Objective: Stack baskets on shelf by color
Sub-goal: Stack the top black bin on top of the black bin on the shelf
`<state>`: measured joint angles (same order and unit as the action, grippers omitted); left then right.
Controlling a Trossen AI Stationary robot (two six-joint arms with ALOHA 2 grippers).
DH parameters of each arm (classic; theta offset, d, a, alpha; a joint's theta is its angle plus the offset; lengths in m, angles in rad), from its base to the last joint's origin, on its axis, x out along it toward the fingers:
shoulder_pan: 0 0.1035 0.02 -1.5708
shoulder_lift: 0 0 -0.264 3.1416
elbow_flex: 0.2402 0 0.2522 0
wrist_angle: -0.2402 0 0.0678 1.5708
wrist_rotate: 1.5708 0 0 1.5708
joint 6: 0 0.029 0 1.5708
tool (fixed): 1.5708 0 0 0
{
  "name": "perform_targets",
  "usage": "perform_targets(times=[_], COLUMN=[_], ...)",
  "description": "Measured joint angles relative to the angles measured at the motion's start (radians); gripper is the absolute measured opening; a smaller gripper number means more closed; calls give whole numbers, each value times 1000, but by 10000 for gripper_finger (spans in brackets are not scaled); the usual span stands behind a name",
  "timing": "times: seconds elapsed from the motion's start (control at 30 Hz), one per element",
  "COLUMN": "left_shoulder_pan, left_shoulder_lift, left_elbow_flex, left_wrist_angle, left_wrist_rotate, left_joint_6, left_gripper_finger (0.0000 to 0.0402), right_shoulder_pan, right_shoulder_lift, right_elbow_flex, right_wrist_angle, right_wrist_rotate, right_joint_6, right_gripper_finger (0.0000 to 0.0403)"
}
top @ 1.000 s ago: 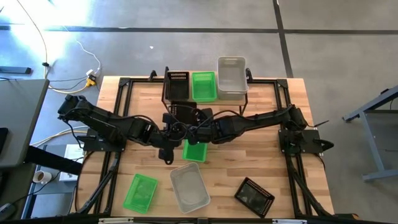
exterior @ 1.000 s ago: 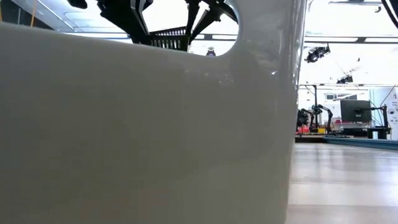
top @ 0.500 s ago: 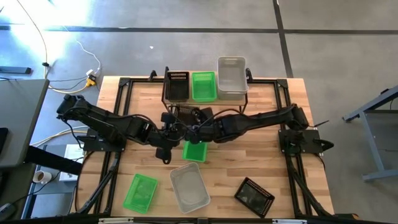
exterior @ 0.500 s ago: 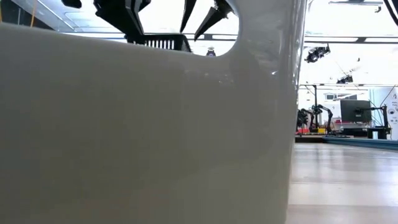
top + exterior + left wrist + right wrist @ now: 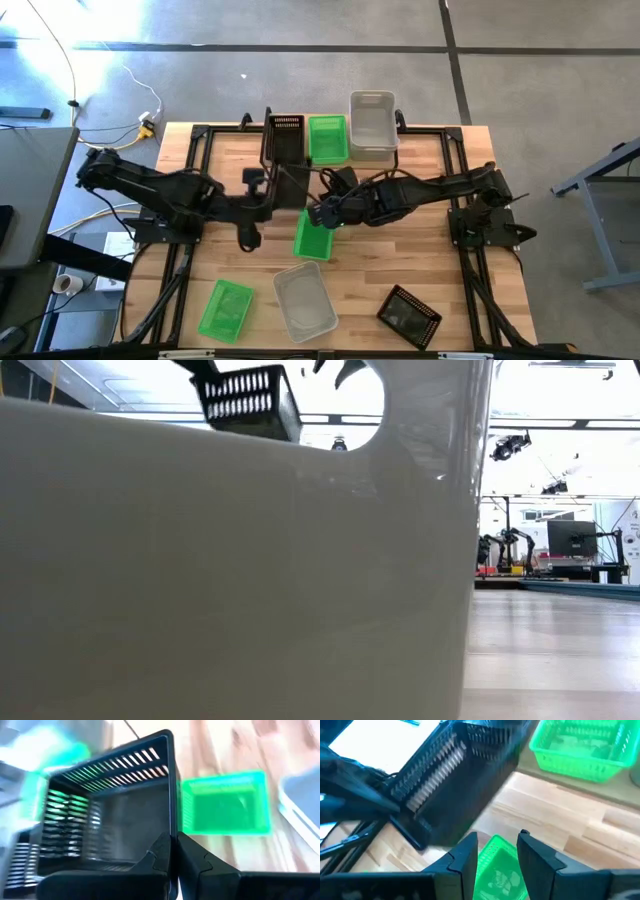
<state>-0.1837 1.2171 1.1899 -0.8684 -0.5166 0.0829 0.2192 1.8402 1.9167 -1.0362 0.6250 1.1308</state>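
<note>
The black perforated plastic basket [image 5: 107, 810], released a moment ago by the now-open right gripper [image 5: 495, 847], is clamped at its rim by the left gripper [image 5: 175, 852] and carried just before the wooden-topped shelf [image 5: 385, 155].

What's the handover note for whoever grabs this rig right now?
Left pincer: shut on the rim of a black perforated plastic basket, held above the table.
Right pincer: open, empty, beside that basket.
Wooden-topped shelf: black basket, green basket, whitish-clear basket.
Loose on the table: two green, one clear, one black.
Left: stack the held basket, then the loose four.
</note>
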Motion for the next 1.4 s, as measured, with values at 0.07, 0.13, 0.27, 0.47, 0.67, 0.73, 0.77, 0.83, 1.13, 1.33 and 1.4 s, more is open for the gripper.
perform_targets(times=[0.07,0.13,0.27,0.47,0.67,0.73,0.77,0.83,1.13,1.33,1.4], left_shoulder_pan=[4,15,66,224,389,431,448,480,568,607,617], left_shoulder_lift=[-29,-57,-107,-126,-101,-88,-79,-62,-39,-19,-6], left_elbow_flex=[0,0,0,0,1,1,1,1,1,1,1], left_wrist_angle=[-1,3,5,49,128,130,127,106,103,71,68], left_wrist_rotate=[-50,-101,-172,-155,19,58,80,120,232,285,289], left_joint_6=[17,45,121,265,362,373,374,374,404,408,416], left_gripper_finger=[3,3,3,3,3,3,3,3,3,3,3], right_shoulder_pan=[-4,-10,-32,-72,-120,-133,-139,-148,-168,-178,-182], right_shoulder_lift=[-14,-27,-40,-41,-41,-41,-41,-41,-41,-41,-41], right_elbow_flex=[0,0,0,0,0,0,0,0,0,0,0], right_wrist_angle=[-13,-14,-19,-24,-30,-32,-38,-52,-105,-113,-113], right_wrist_rotate=[0,0,-1,-31,-77,-84,-85,-85,-89,-101,-107], right_joint_6=[-35,-72,-142,-225,-289,-301,-302,-302,-328,-354,-354], right_gripper_finger=[123,123,123,123,123,123,123,123,123,123,123])
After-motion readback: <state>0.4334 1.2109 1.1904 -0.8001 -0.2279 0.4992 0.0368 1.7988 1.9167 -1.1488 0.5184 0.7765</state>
